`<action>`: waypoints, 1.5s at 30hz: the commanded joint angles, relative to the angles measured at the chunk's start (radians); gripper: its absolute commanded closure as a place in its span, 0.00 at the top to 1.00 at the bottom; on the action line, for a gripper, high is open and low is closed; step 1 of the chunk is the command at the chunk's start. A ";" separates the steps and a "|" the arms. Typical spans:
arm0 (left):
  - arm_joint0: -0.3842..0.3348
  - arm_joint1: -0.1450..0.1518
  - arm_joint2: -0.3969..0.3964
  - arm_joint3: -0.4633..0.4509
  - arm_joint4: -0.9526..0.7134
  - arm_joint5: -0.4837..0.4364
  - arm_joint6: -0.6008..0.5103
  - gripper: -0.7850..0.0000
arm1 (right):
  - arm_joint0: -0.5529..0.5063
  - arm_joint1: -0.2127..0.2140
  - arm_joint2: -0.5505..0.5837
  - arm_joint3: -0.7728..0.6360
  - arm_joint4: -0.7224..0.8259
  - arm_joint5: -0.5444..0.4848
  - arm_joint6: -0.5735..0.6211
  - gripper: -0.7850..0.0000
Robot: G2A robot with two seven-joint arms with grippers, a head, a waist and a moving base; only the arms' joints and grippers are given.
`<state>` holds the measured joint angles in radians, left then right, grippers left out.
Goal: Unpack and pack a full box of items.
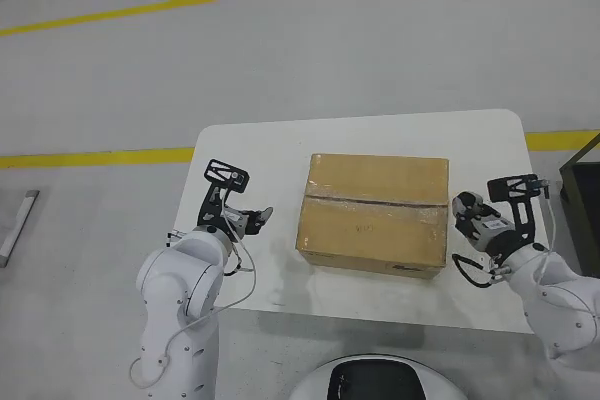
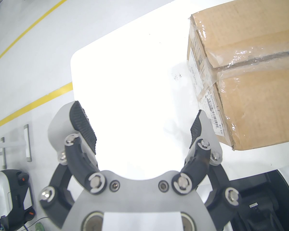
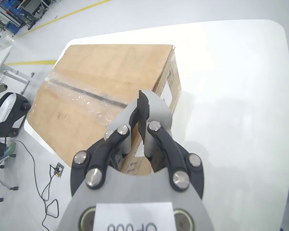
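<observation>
The taped-shut box (image 1: 375, 213) is parked mid-tabletop (image 1: 270, 150), with bare surface left on all sides and the widest gaps off its two short ends. The left hand (image 1: 252, 219) is held over the bare patch just beside the box's left end, spread wide with nothing in it. The right hand (image 1: 472, 212) is kept right at the box's right edge, pinched closed on nothing.
</observation>
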<state>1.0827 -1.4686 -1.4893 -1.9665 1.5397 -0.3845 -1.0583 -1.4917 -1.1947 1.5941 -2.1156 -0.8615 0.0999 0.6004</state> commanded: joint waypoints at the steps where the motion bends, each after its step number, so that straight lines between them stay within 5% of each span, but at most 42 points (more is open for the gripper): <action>1: 0.000 0.000 0.000 0.000 0.000 0.000 0.000 1.00 | -0.006 0.000 0.030 -0.011 0.020 0.013 -0.011 0.00; 7: 0.000 0.000 0.000 0.000 0.000 0.000 0.000 1.00 | -0.030 0.004 0.138 -0.034 -0.061 0.060 -0.117 0.00; 15: 0.129 0.011 0.072 -0.102 0.054 -0.044 0.404 1.00 | -0.064 0.010 0.224 -0.089 -0.234 0.007 -0.265 0.00; 24: 0.230 0.022 0.118 -0.134 0.046 -0.062 0.521 1.00 | -0.173 0.010 0.215 -0.124 -0.392 -0.080 -0.396 0.00; 32: 0.239 0.022 0.051 -0.137 0.075 0.186 0.655 1.00 | -0.255 0.002 0.213 -0.107 -0.296 -0.128 -0.450 0.00; 44: 0.272 0.019 0.057 -0.138 0.088 0.362 0.654 1.00 | -0.303 -0.007 0.240 -0.108 -0.175 -0.134 -0.428 0.00; 45: 0.275 0.018 0.062 -0.139 0.082 0.378 0.654 1.00 | -0.306 -0.007 0.243 -0.107 -0.171 -0.142 -0.424 0.06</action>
<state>1.3547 -1.4494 -1.4326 -2.1045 1.6253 -0.0236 -0.4052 -1.7950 -1.2018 1.8344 -2.2233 -1.0377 -0.0339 0.1723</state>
